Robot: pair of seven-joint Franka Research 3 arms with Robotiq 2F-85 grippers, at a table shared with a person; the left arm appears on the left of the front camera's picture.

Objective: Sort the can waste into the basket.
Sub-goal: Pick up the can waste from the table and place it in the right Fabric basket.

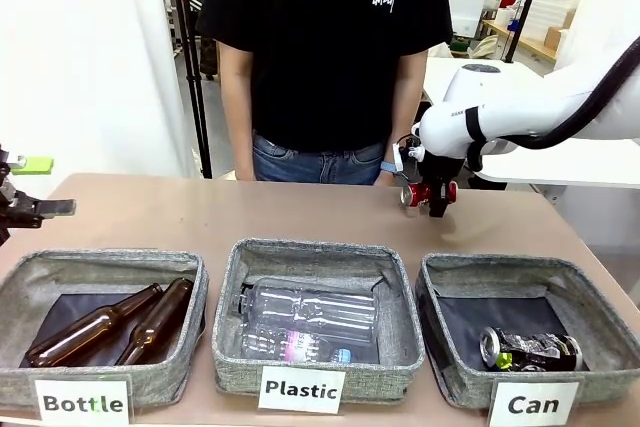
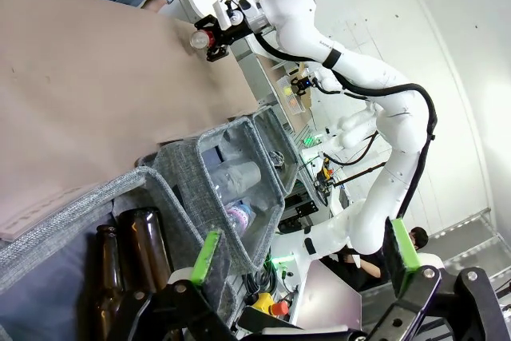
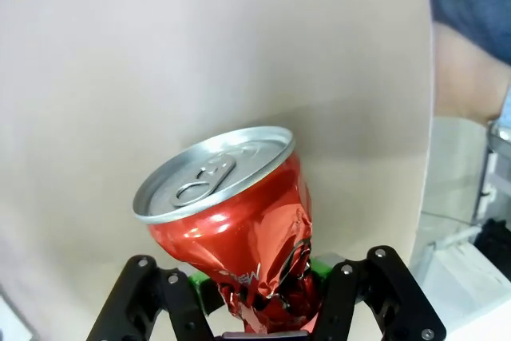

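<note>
Tan tabletop (image 1: 250, 212) ran across the front view, w/ a person (image 1: 325, 57) in a black tee and jeans standing at the far edge, hands hanging at their sides. Three grey fabric baskets sat in a row along the near edge. Left one, card "Bottle" (image 1: 100, 322), held two brown glass bottles (image 1: 120, 325) lying side by side. Middle one, card "Plastic" (image 1: 315, 312), held clear plastic bottles (image 1: 310, 322) lying flat. Right one, the "Can" basket (image 1: 525, 332), already had the black-and-silver can (image 1: 530, 349) lying on its side on the dark lining, near the front wall.

Right arm came in from the right, bent down over the far right part of the table, beyond the "Can" basket and close to the person. Right gripper (image 1: 430, 195) was clamped on the red can (image 1: 415, 194), down at the table surface. In the right wrist view the red can (image 3: 231, 229) was dented and crumpled, silver top w/ pull tab tilted up-left, lower body pinched between the green-padded fingers (image 3: 319, 267); bare table behind it.

Left gripper (image 1: 25, 209) sat at the far left edge of the front view, above the "Bottle" basket's far corner. In the left wrist view its fingers (image 2: 209, 255) stood spread apart w/ nothing between them, looking across the baskets toward the other arm.
</note>
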